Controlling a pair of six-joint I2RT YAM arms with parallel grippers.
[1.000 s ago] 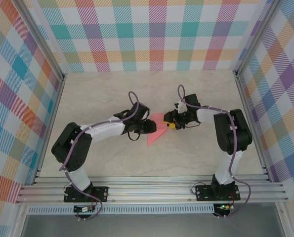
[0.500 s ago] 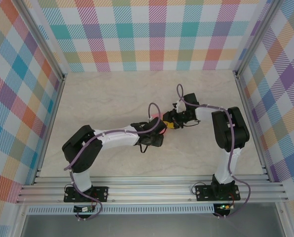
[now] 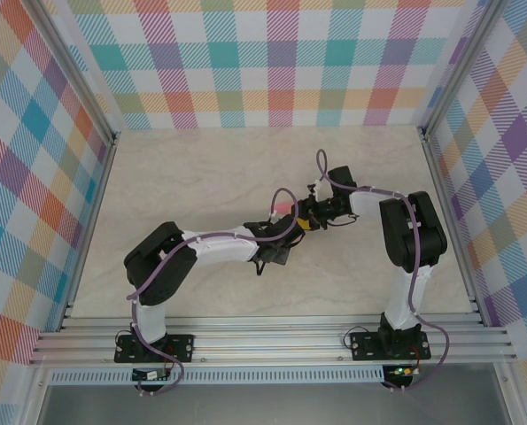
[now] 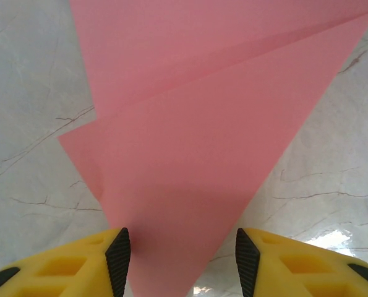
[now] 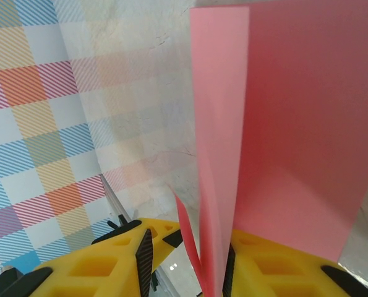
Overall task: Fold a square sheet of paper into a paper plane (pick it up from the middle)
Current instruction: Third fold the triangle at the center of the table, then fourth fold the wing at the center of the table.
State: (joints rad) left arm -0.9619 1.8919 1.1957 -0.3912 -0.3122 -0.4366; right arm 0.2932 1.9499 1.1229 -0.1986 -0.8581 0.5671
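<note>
Reaching farther right than a second ago, the left arm now hides most of the paper from above, where before a pink triangle lay open between the arms. Nearest, the left tool is released, its jaws wide on either side of the paper's pointed tip, which lies flat on the desk with diagonal folds already in it. Beyond, the right tool has a raised folded edge between its jaws; whether it pinches that edge I cannot tell. Folding looks partway done, with both tools setting up the next crease. Count: one paper, two tools, one desk.
</note>
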